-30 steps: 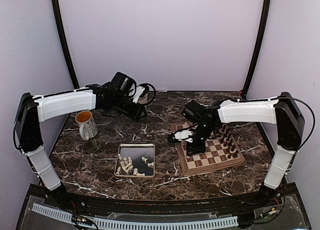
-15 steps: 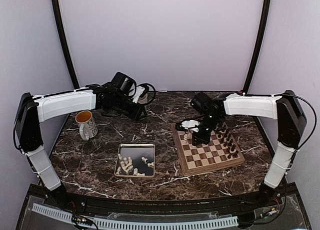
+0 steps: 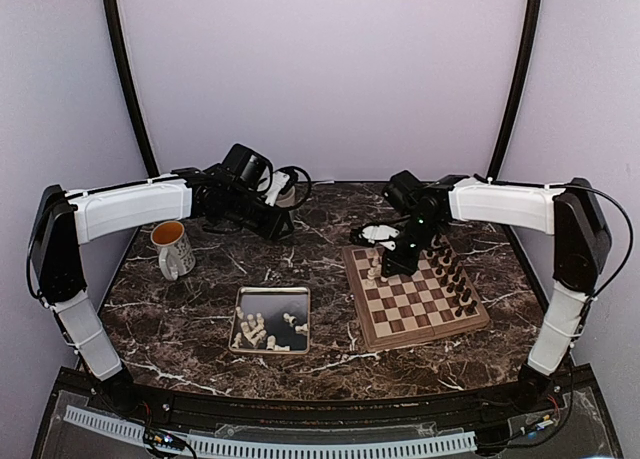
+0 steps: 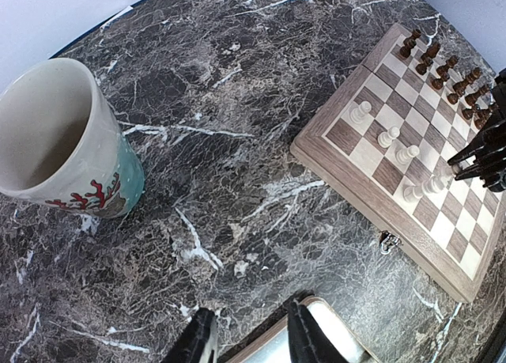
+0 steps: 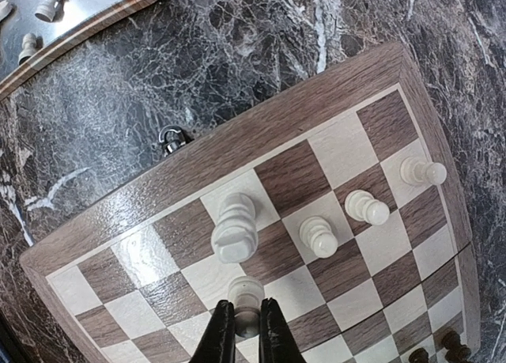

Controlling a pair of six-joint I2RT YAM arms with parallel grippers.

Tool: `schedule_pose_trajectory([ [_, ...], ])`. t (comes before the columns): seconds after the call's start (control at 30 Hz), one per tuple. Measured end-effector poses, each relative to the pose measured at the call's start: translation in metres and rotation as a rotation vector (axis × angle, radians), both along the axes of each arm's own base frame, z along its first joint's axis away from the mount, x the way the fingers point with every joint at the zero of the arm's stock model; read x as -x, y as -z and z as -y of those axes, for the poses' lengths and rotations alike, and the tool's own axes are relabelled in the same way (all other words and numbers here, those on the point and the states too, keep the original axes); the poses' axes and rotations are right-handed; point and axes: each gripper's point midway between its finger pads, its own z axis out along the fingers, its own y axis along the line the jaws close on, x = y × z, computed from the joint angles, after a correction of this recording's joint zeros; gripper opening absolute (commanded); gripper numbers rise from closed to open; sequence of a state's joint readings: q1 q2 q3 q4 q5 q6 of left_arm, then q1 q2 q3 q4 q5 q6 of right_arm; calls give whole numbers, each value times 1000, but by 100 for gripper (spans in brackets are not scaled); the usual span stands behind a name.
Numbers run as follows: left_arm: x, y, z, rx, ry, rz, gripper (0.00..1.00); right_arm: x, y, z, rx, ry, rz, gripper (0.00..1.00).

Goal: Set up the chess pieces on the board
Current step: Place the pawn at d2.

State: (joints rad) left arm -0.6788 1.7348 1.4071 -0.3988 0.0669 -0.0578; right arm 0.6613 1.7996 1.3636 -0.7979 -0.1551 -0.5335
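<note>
Top: board [image 3: 415, 309] at 4 o'clock of table; right gripper [image 3: 392, 267] over its 11 o'clock corner. Left gripper [image 3: 286, 225] at 11 o'clock, above table. Loose chess pieces [image 3: 256, 330] in tray [image 3: 275, 301] at 7 o'clock.
Left wrist: fingers [image 4: 202, 343] partly apart, holding nothing; board at 2 o'clock.
Right wrist: fingers [image 5: 224, 331] closed narrow on cream piece [image 5: 245, 289] over light square; four more stand from 12 to 2 o'clock.

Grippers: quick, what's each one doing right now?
Left gripper: open, empty.
Right gripper: closed on a cream chess piece.
</note>
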Motion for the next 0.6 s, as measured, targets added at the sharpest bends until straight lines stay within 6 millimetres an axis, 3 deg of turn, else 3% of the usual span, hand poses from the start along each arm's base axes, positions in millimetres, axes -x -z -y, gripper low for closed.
schedule_pose_trajectory([
  [0.3,0,0,0,-1,2,0,33,-3,15,-3,16,10,-27,9],
  [0.6,2,2,0,-4,7,-11,33,-5,16,-4,11,13,-22,10],
])
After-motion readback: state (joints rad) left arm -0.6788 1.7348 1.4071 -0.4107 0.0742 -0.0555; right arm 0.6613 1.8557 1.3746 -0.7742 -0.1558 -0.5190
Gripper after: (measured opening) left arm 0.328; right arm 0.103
